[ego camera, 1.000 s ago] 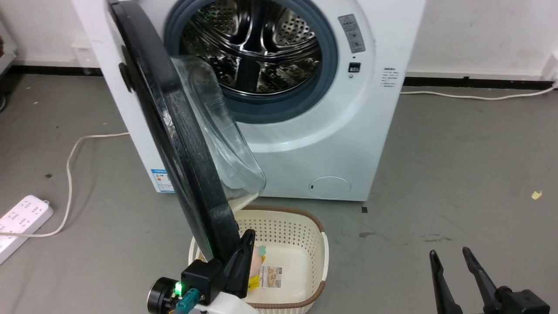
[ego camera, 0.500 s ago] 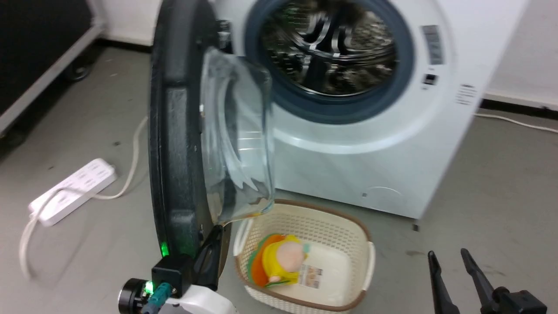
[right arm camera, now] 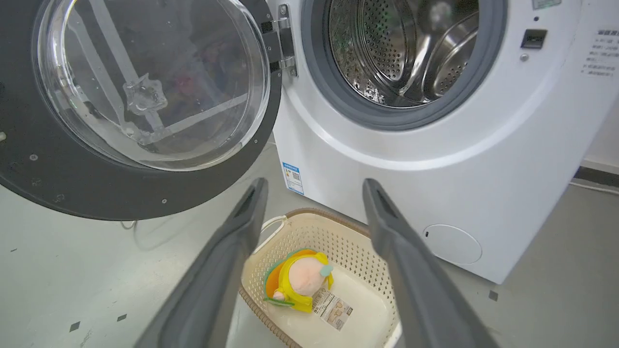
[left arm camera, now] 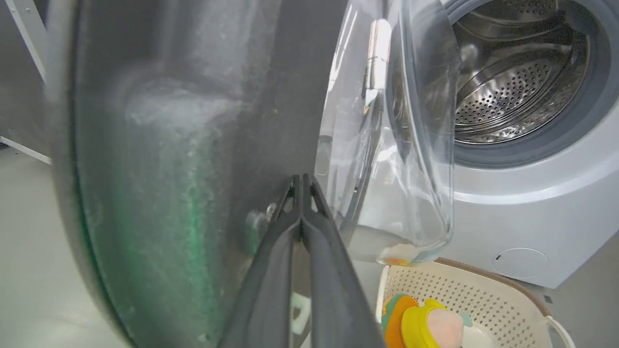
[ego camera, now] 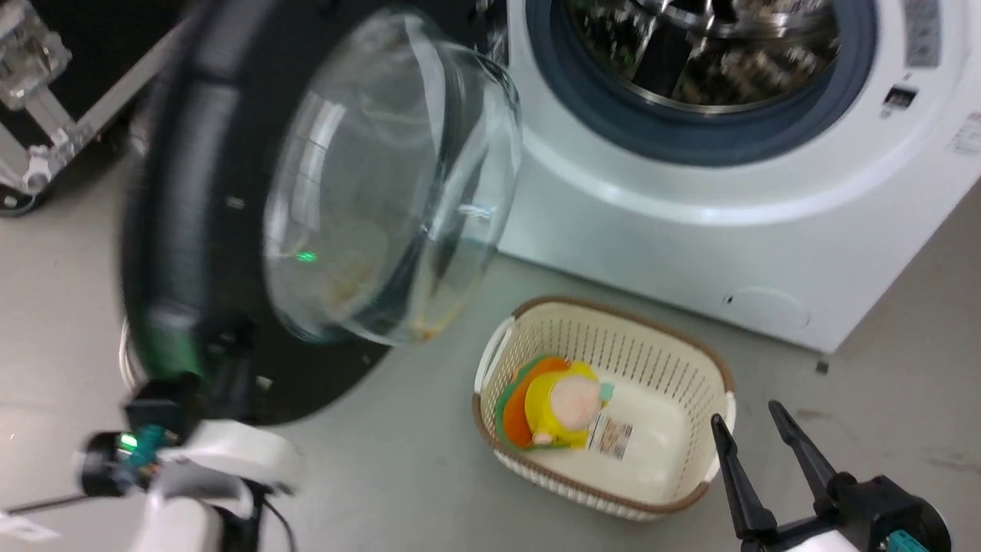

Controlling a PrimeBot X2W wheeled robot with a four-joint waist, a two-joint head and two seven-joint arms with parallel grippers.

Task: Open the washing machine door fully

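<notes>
The washing machine (ego camera: 690,230) stands white with its steel drum exposed. Its door (ego camera: 176,230) is swung far out to the left, so the black rim and the clear glass bowl (ego camera: 391,184) face me. My left gripper (ego camera: 228,345) is shut, its fingers pressed together with nothing between them. Its tips (left arm camera: 302,181) rest against the inner face of the door rim (left arm camera: 169,145), low down beside the bowl. My right gripper (ego camera: 745,412) hangs open at the lower right, well clear of the door (right arm camera: 145,193) and the machine (right arm camera: 411,169).
On the floor before the machine sits a cream basket (ego camera: 713,368) with a yellow and orange plush toy (ego camera: 559,399) in it, close to my right gripper (right arm camera: 314,182). A black case with a metal frame (ego camera: 46,77) stands behind the door at far left.
The door has swung much farther open to the left, from edge-on to bowl-facing. My left gripper went left with the rim. The head camera has also shifted; the right gripper stayed open.
</notes>
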